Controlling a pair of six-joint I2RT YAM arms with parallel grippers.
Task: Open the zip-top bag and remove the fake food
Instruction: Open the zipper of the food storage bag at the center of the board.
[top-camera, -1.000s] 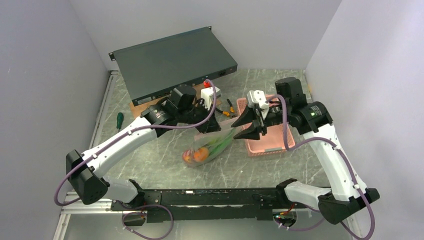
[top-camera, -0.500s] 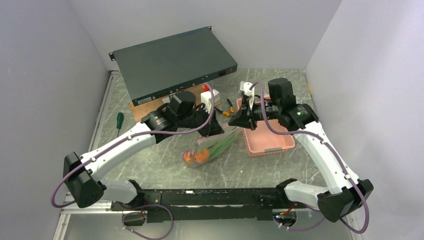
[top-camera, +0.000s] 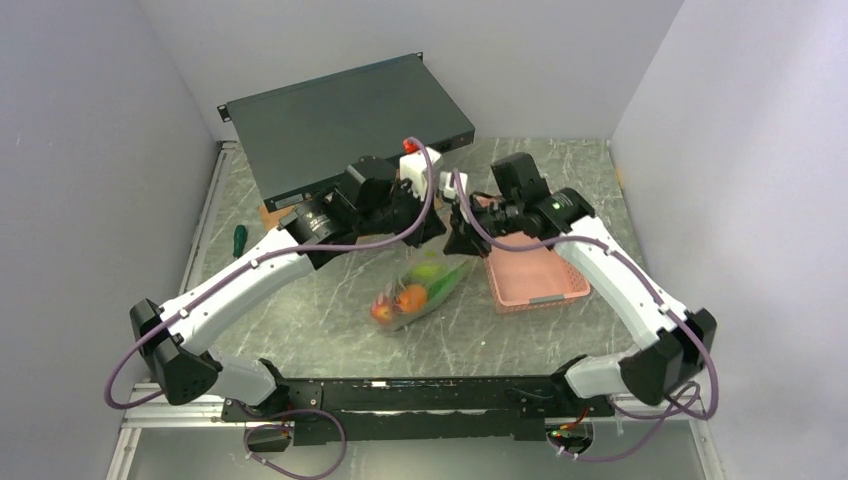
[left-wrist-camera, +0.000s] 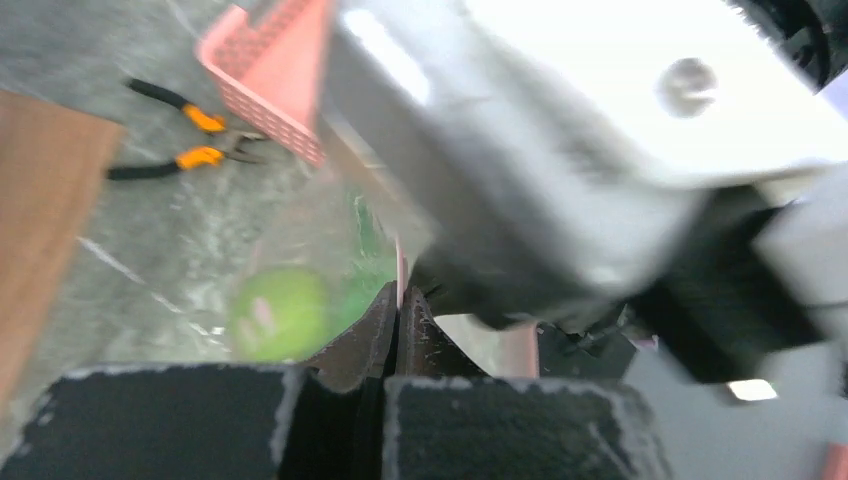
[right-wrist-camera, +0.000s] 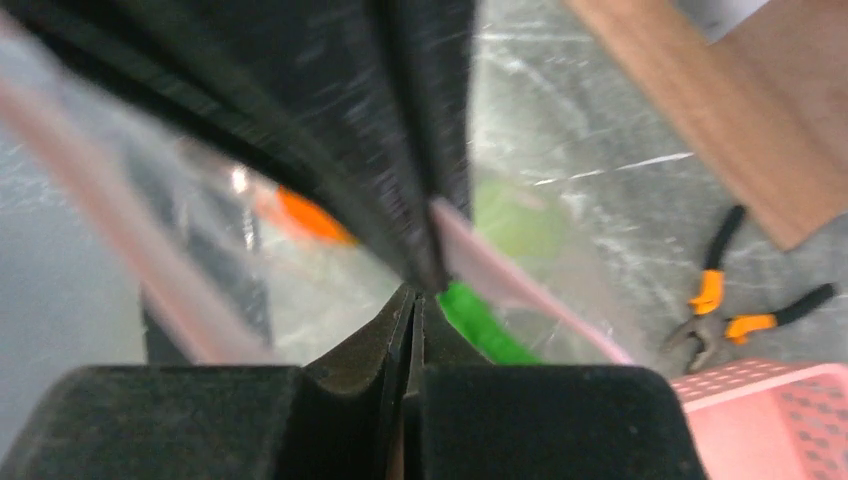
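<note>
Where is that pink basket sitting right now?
In the overhead view, the pink basket lies right of centre, immediately to the right of the zip-top bag and in front of the dark flat box.

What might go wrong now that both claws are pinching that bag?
Both the left gripper and right gripper pinch only the thin top strip of the zip-top bag; pulling apart, one may slip off. The fake food weighs the bag down and could drag it free.

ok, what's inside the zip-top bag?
Seen through the zip-top bag: green apple, orange piece, red piece lowest, long green pods. The left gripper and right gripper cover its top edge; anything behind the fruit is hidden.
</note>
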